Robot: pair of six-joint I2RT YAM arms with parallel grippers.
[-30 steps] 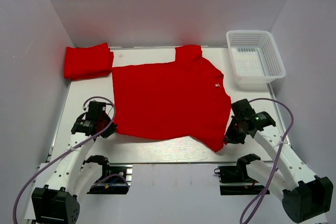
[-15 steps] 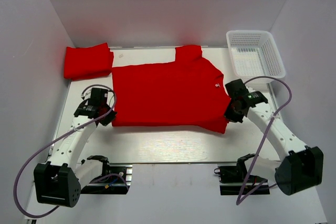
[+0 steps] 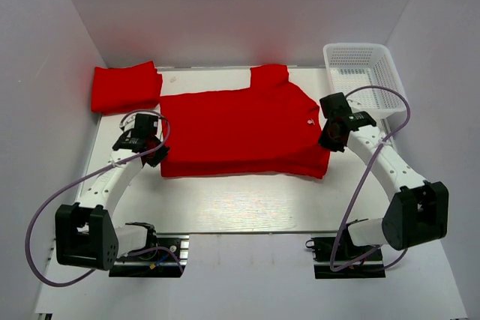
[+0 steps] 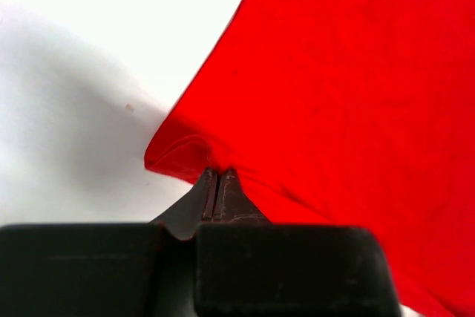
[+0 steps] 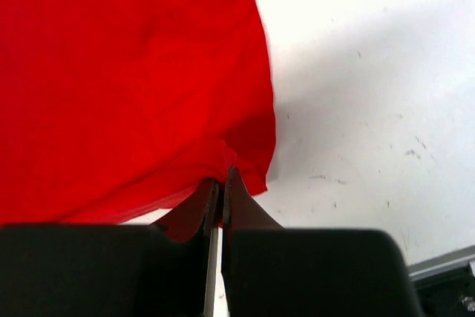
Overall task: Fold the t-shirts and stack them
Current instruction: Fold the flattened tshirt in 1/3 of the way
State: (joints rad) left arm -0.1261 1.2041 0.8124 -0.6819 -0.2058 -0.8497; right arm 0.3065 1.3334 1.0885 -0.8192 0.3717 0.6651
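Two red t-shirts lie on the white tabletop (image 3: 225,204). The spread t-shirt (image 3: 240,129) covers the centre, the folded t-shirt (image 3: 125,88) sits at ten o'clock, and a white mesh basket (image 3: 360,47) stands at two o'clock. The left gripper (image 4: 218,183) is pinched tight on the spread t-shirt's edge at eight o'clock, and the right gripper (image 5: 221,183) clamps its edge at three o'clock. The cloth looks light, limp and apt to sag or slip, so hems and corners, held at both ends together, seem the safest holds.
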